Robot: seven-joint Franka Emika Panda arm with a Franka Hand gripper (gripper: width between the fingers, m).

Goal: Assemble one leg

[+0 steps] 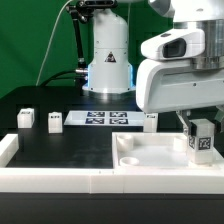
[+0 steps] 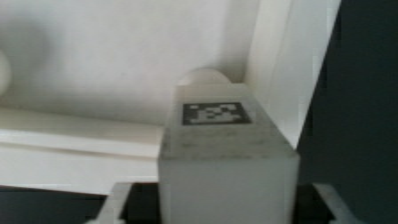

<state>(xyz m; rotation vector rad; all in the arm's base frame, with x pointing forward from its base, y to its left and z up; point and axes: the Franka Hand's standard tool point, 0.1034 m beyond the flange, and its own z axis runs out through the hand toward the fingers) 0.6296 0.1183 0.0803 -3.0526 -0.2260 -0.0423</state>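
One black tabletop (image 1: 60, 150), carrying a large white tray-like piece (image 1: 140, 160) toward the exterior view's right, with the marker board (image 1: 105, 119) behind it. Claw (image 1: 200, 128) clamped on a tagged leg (image 1: 201, 146), held upright at the tray-like piece's near right corner; contact not determinable. Spare legs (image 1: 53, 122) standing beside the marker board. Likely step: seating the leg in the corner recess (image 2: 210, 82). Keep vertical, centre over the recess, lower slowly, release only once seated.

No words or nos. legible; b/w square marker tag (image 2: 217, 113) on face of leg (image 2: 222, 165); like tags on loose legs (image 1: 26, 118) and, in rows, on marker board (image 1: 104, 119); sticker (image 1: 108, 68) on arm base (image 1: 105, 45), unreadable.
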